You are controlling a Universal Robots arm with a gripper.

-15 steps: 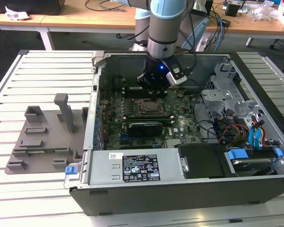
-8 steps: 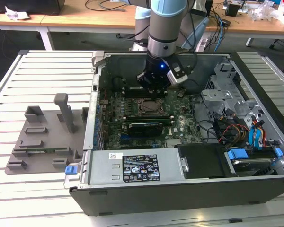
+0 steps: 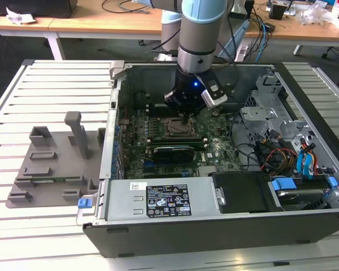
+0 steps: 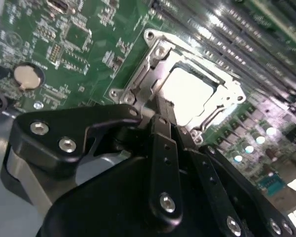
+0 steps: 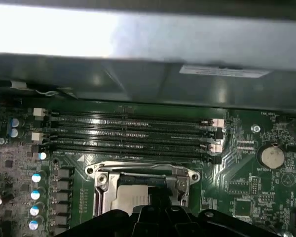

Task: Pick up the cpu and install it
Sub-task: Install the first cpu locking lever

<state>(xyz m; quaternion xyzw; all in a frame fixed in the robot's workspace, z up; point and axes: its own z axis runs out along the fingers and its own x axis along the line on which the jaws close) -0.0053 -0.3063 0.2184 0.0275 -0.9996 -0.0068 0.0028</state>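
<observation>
The open computer case lies on the slatted bench, near its middle, with the grey holder tray on the bench beside the case's wall at the exterior view's left. Inside the case the green motherboard carries the metal-framed socket, and the arm comes down straight over it.

The cpu — pale and silver-topped — already sits flat within the socket frame, also seen in the first wrist view. The gripper stands just at the frame's edge, its thin fingers pressed together and pinching nothing.

So the step in hand looks like the seating stage of the install, the pick-up being done. Whatever follows calls for care — the frame is tight around the chip, and whether the fingertips touch it I cannot tell.
</observation>
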